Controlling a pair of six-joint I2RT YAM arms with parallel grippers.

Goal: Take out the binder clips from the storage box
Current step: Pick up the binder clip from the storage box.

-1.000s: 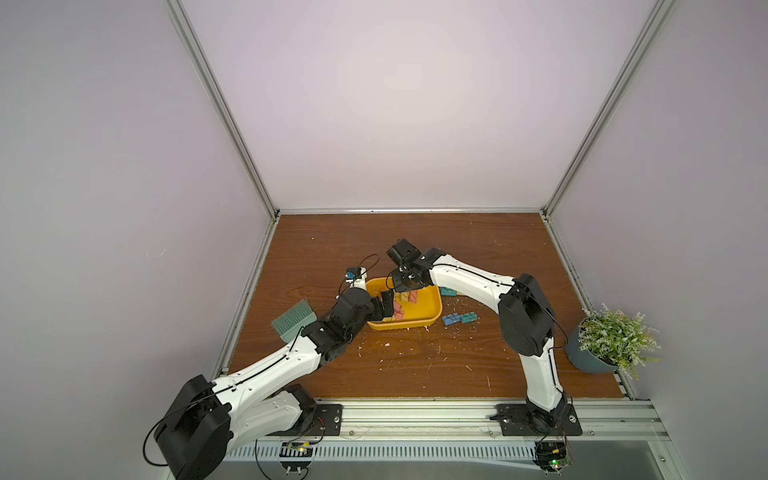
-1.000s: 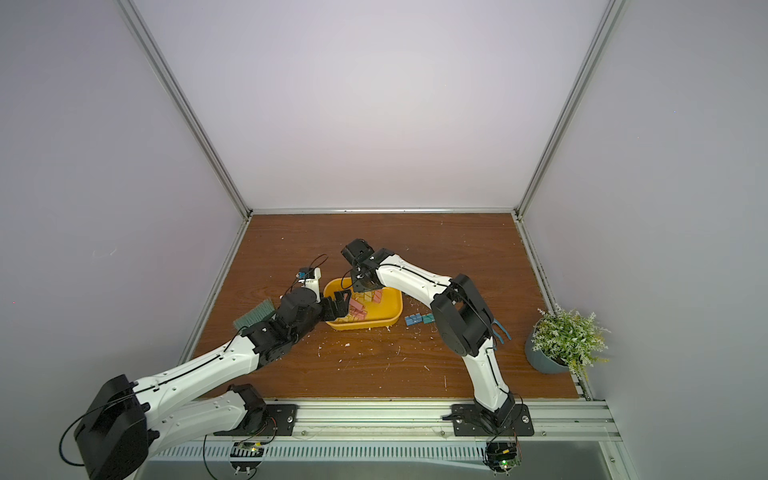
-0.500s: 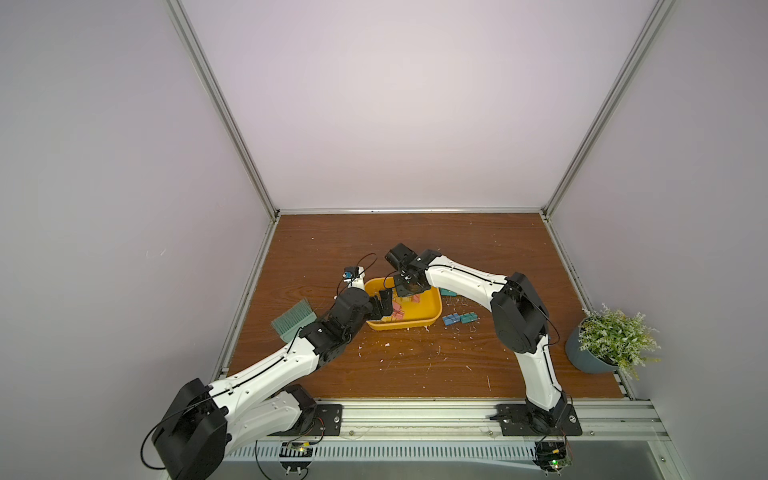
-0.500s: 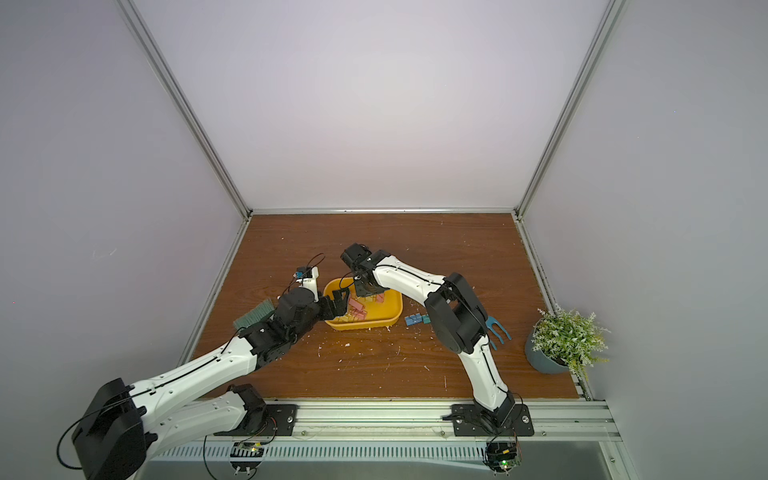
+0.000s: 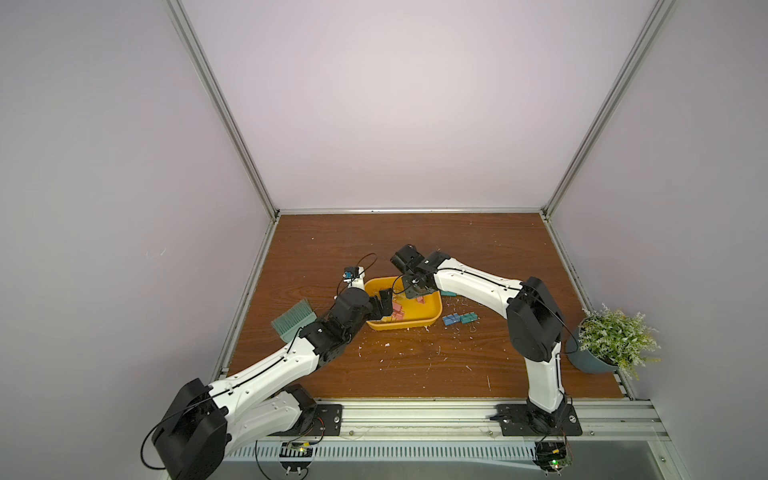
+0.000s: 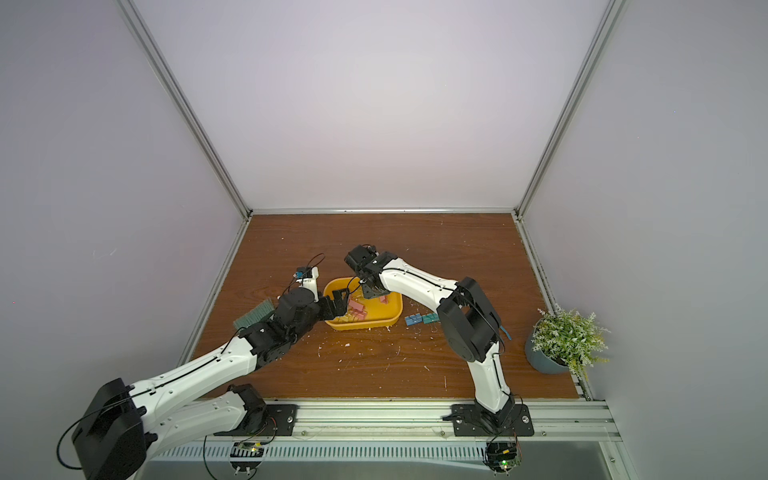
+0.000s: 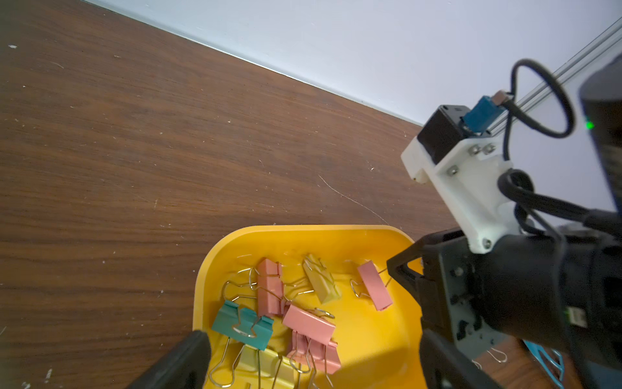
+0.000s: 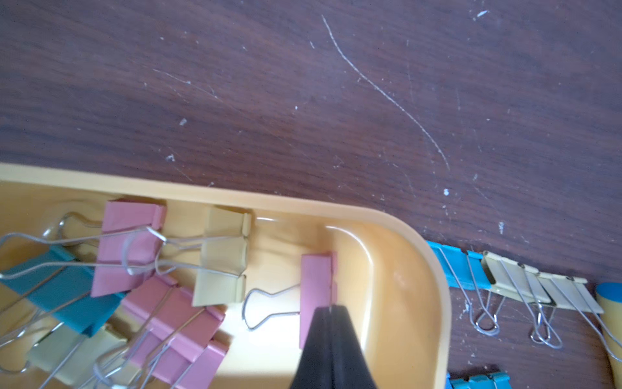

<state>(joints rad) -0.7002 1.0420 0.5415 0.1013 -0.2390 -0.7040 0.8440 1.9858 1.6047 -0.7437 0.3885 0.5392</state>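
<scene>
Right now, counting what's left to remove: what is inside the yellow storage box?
Pink, yellow and teal binder clips, some piled, on the storage box floor. The right pincer is shut on one pink clip. Anything beneath pile or pincer is covered.

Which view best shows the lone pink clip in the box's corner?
Right wrist: the pink clip is large and clear, the shut right hand over its edge. Left wrist shows it smaller; both top views, a speck.
</scene>
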